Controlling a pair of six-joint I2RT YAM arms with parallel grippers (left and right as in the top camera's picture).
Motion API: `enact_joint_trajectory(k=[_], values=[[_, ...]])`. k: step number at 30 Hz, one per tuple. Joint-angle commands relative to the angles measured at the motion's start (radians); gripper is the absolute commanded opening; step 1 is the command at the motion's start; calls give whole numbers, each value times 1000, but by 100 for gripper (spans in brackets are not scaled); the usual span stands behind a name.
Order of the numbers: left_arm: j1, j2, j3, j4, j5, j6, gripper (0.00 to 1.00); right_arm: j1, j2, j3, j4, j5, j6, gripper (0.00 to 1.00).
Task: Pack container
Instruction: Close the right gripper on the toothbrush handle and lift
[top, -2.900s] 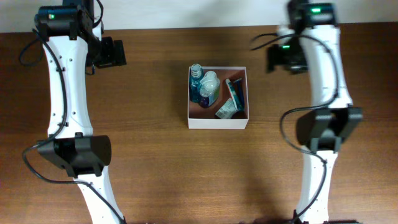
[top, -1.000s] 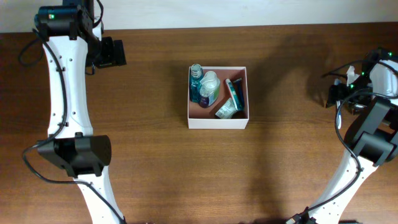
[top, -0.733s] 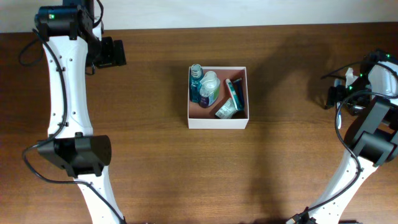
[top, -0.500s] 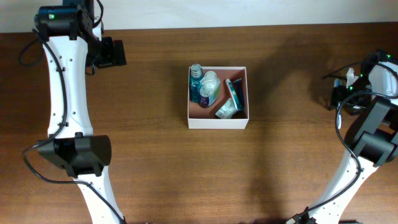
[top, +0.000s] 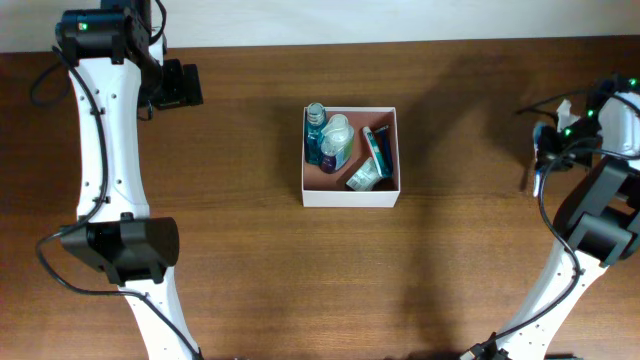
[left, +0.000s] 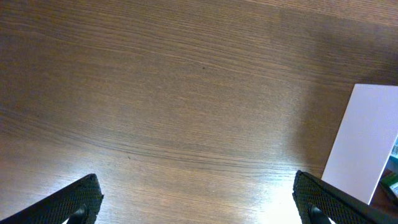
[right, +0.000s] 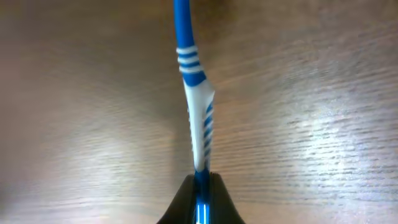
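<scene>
The container (top: 350, 198), a white-walled square box with a reddish-brown inside, sits mid-table and holds bottles (top: 330, 142) and tubes (top: 377, 150). Its white wall (left: 367, 143) also shows at the right of the left wrist view. At the table's far right, my right gripper (top: 543, 150) is shut on the handle of a blue-and-white toothbrush (right: 198, 112), which sticks out ahead of the gripper (right: 200, 183) just above the wood. My left gripper (top: 185, 85) hovers at the back left, well away from the container, and stands wide open (left: 198, 196) with nothing between its fingers.
Bare brown wood surrounds the container on all sides. The table's back edge runs close behind my left gripper. Both white arms reach in from the front, one along each side.
My right arm swung from beside the container out to the table's right side, and its jaws have closed on the toothbrush. The left arm has not moved.
</scene>
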Motion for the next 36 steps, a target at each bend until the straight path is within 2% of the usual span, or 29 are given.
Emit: enact_joint_trajectory(k=[1,9,14,16,18,26,30,36], values=[[1,-21,-3,2,8,-5,100,5,5,148,-70,-140,4,4],[2,-21,-3,2,8,-5,99,13,5,466,-334,-315,-1,4],[2,-21,-3,2,8,-5,99,35,-8,508,-330,-187,17,4],[2,-21,-3,2,8,-5,99,43,0,495,-333,-120,23,18],[2,-21,-3,2,8,-5,99,49,2,459,-326,-96,24,23],[2,-21,-3,2,8,-5,99,77,2,181,-165,-17,156,31],[2,-21,-3,2,8,-5,99,93,2,46,-58,6,163,31],[2,-21,-3,2,8,-5,99,97,2,-5,6,56,174,33]])
